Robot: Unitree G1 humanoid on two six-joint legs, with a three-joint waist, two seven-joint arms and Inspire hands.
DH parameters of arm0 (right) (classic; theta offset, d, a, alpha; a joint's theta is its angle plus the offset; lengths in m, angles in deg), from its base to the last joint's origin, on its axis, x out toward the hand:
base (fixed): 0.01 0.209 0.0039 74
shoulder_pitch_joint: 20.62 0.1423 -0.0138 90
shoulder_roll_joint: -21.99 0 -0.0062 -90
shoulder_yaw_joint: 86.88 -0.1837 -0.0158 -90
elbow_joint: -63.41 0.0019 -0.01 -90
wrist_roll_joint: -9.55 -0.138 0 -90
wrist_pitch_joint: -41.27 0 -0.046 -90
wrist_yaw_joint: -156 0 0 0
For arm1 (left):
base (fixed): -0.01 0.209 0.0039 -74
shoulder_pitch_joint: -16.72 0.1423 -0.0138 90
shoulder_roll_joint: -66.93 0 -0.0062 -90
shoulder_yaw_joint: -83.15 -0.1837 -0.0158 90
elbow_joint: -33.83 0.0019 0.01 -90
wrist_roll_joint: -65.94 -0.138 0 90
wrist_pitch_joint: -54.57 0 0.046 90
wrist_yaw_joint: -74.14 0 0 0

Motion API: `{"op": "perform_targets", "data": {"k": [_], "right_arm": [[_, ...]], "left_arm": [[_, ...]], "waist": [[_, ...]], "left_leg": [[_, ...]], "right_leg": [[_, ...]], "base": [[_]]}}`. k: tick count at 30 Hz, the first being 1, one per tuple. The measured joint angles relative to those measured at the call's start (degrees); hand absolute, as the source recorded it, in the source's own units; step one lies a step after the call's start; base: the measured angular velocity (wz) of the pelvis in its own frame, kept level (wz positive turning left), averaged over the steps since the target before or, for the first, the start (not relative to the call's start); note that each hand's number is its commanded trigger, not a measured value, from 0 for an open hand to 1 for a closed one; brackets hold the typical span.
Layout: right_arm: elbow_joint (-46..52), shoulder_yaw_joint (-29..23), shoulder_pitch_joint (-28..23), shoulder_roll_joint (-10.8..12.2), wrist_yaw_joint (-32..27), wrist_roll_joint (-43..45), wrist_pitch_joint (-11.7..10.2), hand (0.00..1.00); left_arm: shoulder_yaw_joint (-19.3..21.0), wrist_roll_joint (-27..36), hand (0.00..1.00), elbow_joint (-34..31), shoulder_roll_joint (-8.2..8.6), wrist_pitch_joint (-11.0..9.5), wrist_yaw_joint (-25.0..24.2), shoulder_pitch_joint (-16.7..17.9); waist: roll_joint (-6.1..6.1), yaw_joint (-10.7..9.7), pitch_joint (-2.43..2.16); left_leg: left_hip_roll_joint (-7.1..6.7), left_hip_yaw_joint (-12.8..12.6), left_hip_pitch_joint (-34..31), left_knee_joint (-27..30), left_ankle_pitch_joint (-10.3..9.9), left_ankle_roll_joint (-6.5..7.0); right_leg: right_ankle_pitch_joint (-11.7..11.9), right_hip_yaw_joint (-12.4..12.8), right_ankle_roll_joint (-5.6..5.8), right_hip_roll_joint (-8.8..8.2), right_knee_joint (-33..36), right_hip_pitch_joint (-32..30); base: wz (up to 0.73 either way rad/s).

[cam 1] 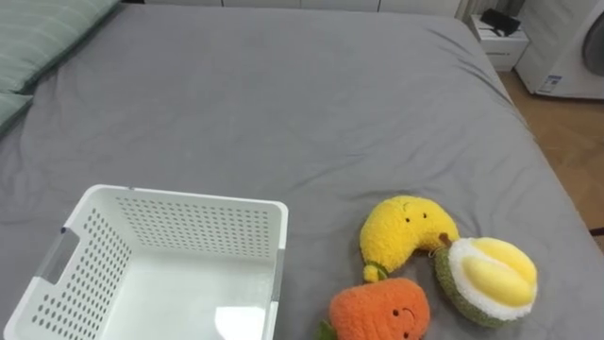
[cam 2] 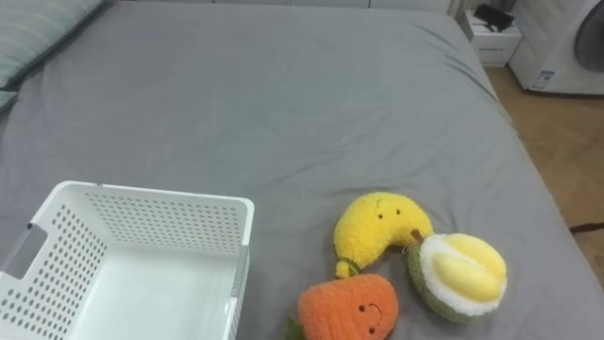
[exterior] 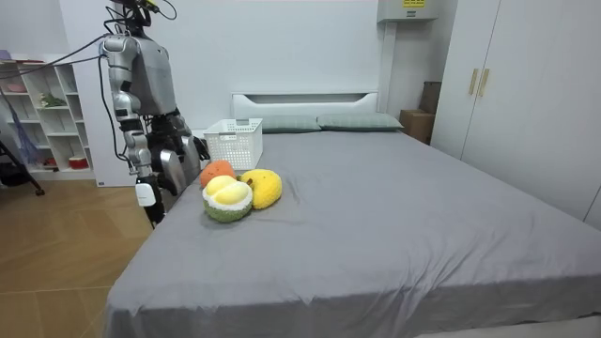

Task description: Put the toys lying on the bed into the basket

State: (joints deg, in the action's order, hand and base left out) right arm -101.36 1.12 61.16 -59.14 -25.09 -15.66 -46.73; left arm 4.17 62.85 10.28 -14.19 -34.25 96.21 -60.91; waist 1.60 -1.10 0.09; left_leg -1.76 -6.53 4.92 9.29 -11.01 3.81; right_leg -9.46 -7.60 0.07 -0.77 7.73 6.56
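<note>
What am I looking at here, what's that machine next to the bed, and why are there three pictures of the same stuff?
The machine is a humanoid robot. It stands on two legs at the side of the bed and has two arms with fingered hands. Two of the pictures come from the two eyes of a camera on its head, looking down at the grey bedcover, so they look almost alike. The third comes from a camera standing in the room, which sees only part of the robot.

On the bed stands a white basket, with nothing in the part of it that shows. To its right, as the robot sees it, three plush toys huddle together: a yellow toy, an orange toy and a green-and-yellow toy.

No toy is held; all three lie on the cover. The robot's right hand hangs by the bed's edge.
</note>
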Motion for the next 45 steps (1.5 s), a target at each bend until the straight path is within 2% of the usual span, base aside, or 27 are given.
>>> {"op": "perform_targets", "data": {"k": [4, 7, 10, 14, 17, 24, 26, 29, 36, 42, 45], "right_arm": [[-0.9, -1.2, 0.1, 0.0, -0.3, -0.8, 0.6, 0.00], [-1.3, -4.0, -0.3, 0.0, -0.9, -0.8, 0.8, 0.00], [-1.1, -6.4, -0.6, -0.2, -2.2, -1.3, 1.7, 0.00], [-0.6, -10.7, -0.9, -0.4, -5.2, -1.4, 1.9, 0.00], [0.2, -11.7, -0.7, -1.4, -7.6, -1.5, 1.8, 0.00], [8.8, -13.4, 0.5, -4.1, -10.8, 4.7, 1.8, 0.00], [12.3, -15.1, 1.7, -4.7, -12.4, 8.4, 1.7, 0.00], [15.3, -14.9, 3.5, -5.7, -14.4, 10.6, 1.6, 0.00], [20.5, -14.8, 5.7, -7.2, -17.6, 16.6, 0.8, 0.00], [30.4, -9.6, 5.8, -7.2, -18.4, 19.4, 0.3, 0.00], [31.3, -6.0, 6.8, -7.2, -18.2, 20.5, -0.1, 0.00]], "left_arm": [[0.0, -0.3, 0.00, 0.0, 0.00, 1.0, -0.1, 0.4], [1.3, -1.6, 0.00, 0.1, -0.02, 1.6, -0.2, 1.0], [3.2, -2.2, 0.00, 0.0, -0.08, 2.6, -0.2, 1.0], [5.1, -2.2, 0.00, 0.0, -0.59, 2.6, -0.1, 1.2], [5.2, -2.2, 0.00, 0.0, -1.19, 2.6, 0.0, 1.6], [5.2, -4.0, 0.00, -1.1, -1.62, 2.6, -0.6, 1.2], [5.8, -7.2, 0.00, -1.4, -1.68, 2.6, -1.1, 1.6], [5.3, -7.9, 0.00, -1.3, -1.76, 2.5, -1.4, 1.6], [4.5, -7.9, 0.00, -1.3, -2.01, 2.6, -1.4, 1.8], [4.4, -7.9, 0.00, -1.3, -2.20, 2.5, -1.5, 1.4], [3.8, -7.9, 0.00, -1.3, -2.24, 2.5, -1.5, 1.4]], "waist": [[0.29, 0.0, 0.16], [0.37, -0.2, 0.20], [0.41, -0.2, 0.19], [0.74, -0.4, 0.01], [1.15, -0.4, -0.26], [2.01, -0.3, -0.21], [2.30, -0.1, -0.18], [2.72, -0.1, -0.16], [3.50, 1.6, 0.09], [3.25, 3.2, 0.43], [3.34, 4.4, 0.34]], "left_leg": [[0.00, -0.2, 0.7, -0.7, 0.0, 0.00], [-0.01, -0.2, 0.7, -0.6, 0.0, 0.00], [-0.01, -0.3, 0.7, -0.6, 0.0, 0.00], [-0.03, -0.3, 0.6, -0.6, 0.0, 0.00], [-0.04, -0.3, 0.7, -0.6, 0.0, 0.00], [-0.02, -0.5, 0.8, 0.1, 0.0, 0.02], [0.01, -0.5, 0.7, 0.0, 0.0, 0.02], [0.01, -0.5, 0.7, 0.2, 0.0, 0.01], [0.04, -0.8, 0.7, -0.6, 0.0, 0.01], [0.11, -1.1, -0.6, -0.5, 0.0, 0.01], [0.12, -1.0, -0.8, -0.4, 0.0, 0.01]], "right_leg": [[0.0, 0.7, 0.00, -0.02, 0.0, 0.4], [0.0, 0.9, 0.00, -0.01, 0.0, 0.5], [-0.1, 1.0, -0.02, -0.05, -0.1, 0.5], [-0.2, 1.0, -0.04, 0.01, 0.1, 0.4], [-0.2, 1.0, -0.05, 0.00, 0.3, 0.5], [-0.2, 0.9, -0.04, 0.00, 0.3, 0.4], [-0.1, 0.9, -0.06, -0.02, 0.3, 0.4], [-0.1, 1.0, -0.05, 0.02, 0.3, 0.2], [-0.1, 1.2, -0.03, 0.18, 0.3, -0.1], [0.0, 1.2, -0.02, 0.15, 0.8, -1.0], [0.0, 1.0, -0.02, 0.13, 0.9, -1.1]], "base": [[-0.05], [0.00], [0.00], [0.00], [0.00], [0.00], [0.00], [0.00], [-0.02], [-0.03], [0.02]]}}
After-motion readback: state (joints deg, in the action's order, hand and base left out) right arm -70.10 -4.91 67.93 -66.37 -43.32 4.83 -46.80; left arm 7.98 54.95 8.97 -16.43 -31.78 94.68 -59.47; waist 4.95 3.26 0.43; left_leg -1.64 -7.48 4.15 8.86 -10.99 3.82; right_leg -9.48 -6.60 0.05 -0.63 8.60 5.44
